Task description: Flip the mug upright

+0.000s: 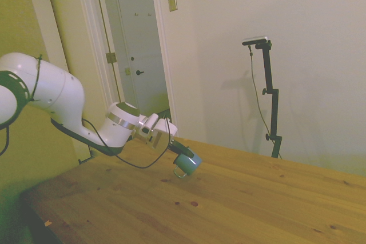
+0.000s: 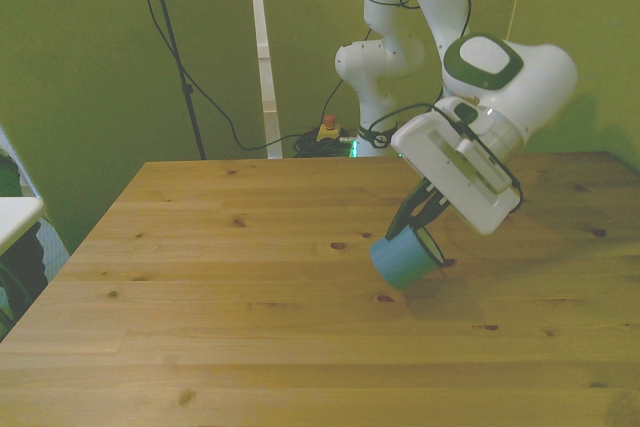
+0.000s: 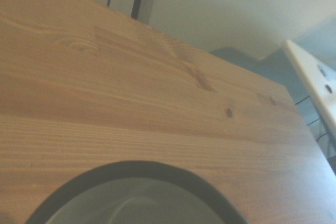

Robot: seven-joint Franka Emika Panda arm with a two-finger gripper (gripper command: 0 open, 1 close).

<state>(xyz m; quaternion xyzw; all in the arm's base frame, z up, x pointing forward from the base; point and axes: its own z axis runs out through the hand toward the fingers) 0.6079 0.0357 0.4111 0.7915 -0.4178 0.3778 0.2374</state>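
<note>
The teal mug (image 2: pixel 405 259) hangs tilted just above the wooden table (image 2: pixel 230 277), its closed base turned toward the front view's lower left and its rim toward the arm. My gripper (image 2: pixel 425 222) is shut on the mug at its rim. In the side view the mug (image 1: pixel 189 163) is held low over the table, handle pointing down, with the gripper (image 1: pixel 182 153) reaching in from the left. The wrist view shows the mug's dark rim and pale inside (image 3: pixel 136 198) from close by, with table planks beyond.
The table's far edge (image 3: pixel 210 56) runs across the wrist view, a pale wall behind it. A white object (image 2: pixel 15 217) juts in at the front view's left edge. Cables and a small red-topped device (image 2: pixel 327 130) sit on the floor behind the table.
</note>
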